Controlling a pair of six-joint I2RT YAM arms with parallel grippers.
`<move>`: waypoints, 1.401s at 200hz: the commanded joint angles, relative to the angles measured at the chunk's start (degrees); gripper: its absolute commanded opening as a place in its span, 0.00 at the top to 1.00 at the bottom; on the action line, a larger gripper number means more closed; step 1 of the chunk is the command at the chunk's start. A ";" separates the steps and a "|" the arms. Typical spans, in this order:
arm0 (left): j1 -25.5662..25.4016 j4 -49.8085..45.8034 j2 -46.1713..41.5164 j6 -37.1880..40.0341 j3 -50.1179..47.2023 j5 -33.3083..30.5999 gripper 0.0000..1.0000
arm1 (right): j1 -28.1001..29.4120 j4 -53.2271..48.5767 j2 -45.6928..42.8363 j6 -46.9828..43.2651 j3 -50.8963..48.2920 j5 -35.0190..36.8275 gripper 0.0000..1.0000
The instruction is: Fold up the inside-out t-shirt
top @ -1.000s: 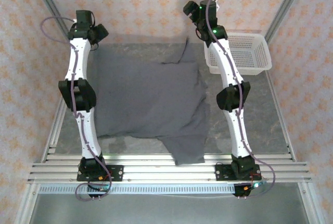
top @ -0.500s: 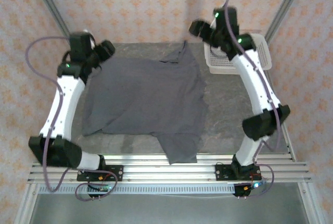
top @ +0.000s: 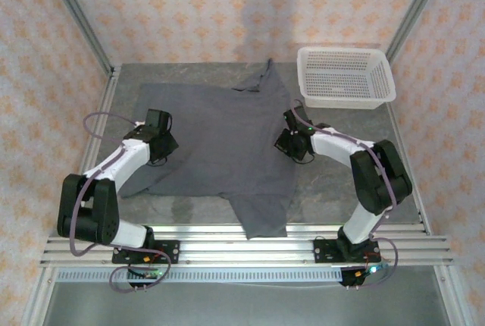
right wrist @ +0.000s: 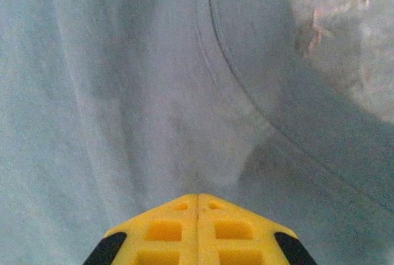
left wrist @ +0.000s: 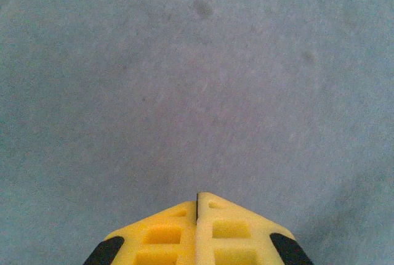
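The dark grey t-shirt (top: 220, 136) lies spread out and mostly flat across the middle of the grey worktop (top: 341, 167). One flap of it trails toward the near edge and reaches the metal rails (top: 242, 244) where the arms are bolted. A narrow bit of cloth points up toward the far wall. The fabric is creased along its near side.

The left tool (top: 161, 141) is down low over the shirt's left border, its arm bent back on itself. The right tool (top: 292, 142) sits low at the shirt's right border, roughly level with the other across the cloth.

From the left wrist, the left tool (left wrist: 197, 198) has its yellow fingers (left wrist: 163, 231) pressed flat together with only a thin seam between them. They point at plain grey t-shirt (left wrist: 197, 80) cloth. I can't make out any fabric caught in the seam.

From the right wrist, the right tool (right wrist: 198, 198) is likewise closed tip to tip. Ahead of it the t-shirt (right wrist: 123, 92) shows a curved stitched edge, and a patch of mottled worktop (right wrist: 345, 37) shows beyond that edge at the upper right.

A white mesh basket (top: 342, 101) stands in the far right corner, near the shirt's far right part and well apart from both tools.
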 commanded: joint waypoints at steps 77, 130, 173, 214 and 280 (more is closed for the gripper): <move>1.22 9.90 5.02 -6.90 -5.91 2.42 0.90 | -7.68 -9.96 9.89 -6.92 14.87 17.50 1.00; -2.22 4.20 -3.54 -2.96 -4.70 -1.33 0.80 | -2.05 -5.67 -2.37 -6.39 9.42 12.18 1.00; -4.77 2.93 -3.54 -2.27 -5.73 -2.45 1.00 | 6.49 -0.26 -1.19 0.93 -1.22 10.95 1.00; -4.77 4.81 0.30 -3.06 -6.78 -0.08 1.00 | 6.02 -1.20 5.72 -0.27 0.59 14.35 1.00; -4.72 9.58 10.48 -7.44 -6.86 2.69 1.00 | -6.55 -3.52 14.00 -3.31 4.79 16.08 1.00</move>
